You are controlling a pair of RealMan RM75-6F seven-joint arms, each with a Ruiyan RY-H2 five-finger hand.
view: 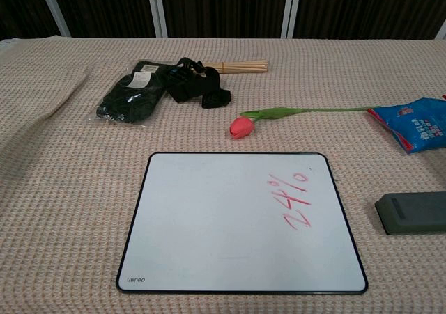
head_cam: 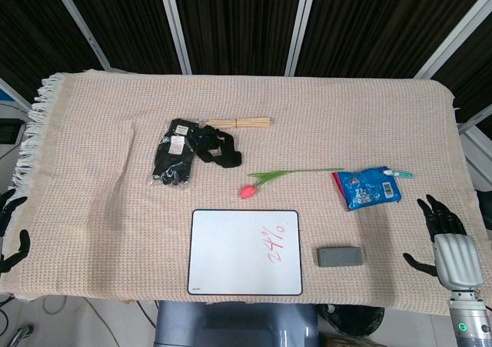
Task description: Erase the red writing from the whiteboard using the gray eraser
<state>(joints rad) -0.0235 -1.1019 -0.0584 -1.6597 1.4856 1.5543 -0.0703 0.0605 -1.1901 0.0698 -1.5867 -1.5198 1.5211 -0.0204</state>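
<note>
Eraser: we see the gray eraser (head_cam: 340,255) lying flat on the cloth-covered bench (head_cam: 92,147), just beside the right edge of the whiteboard (head_cam: 231,262), untouched.
Long axis: it runs left to right across the bench, roughly parallel to the whiteboard's near edge.
Writing: the red writing (head_cam: 277,243) sits in the right part of the whiteboard, on the side nearest the eraser, and none of it is wiped yet.
Right hand: our right hand (head_cam: 446,243) hovers near the bench's right edge, fingers (head_cam: 434,208) spread and holding nothing; the eraser lies to its left, toward the board.
Left hand: our left hand (head_cam: 11,231) shows only partly at the far left edge, fingers apart and empty, well apart from the eraser with the whole whiteboard between.
Nearer hand: we judge the right one better placed, reaching leftward and closing across the eraser's short width.
Bystanders: the tulip (head_cam: 265,181) and blue packet (head_cam: 367,187) lie beyond the eraser, out of that path.
</note>
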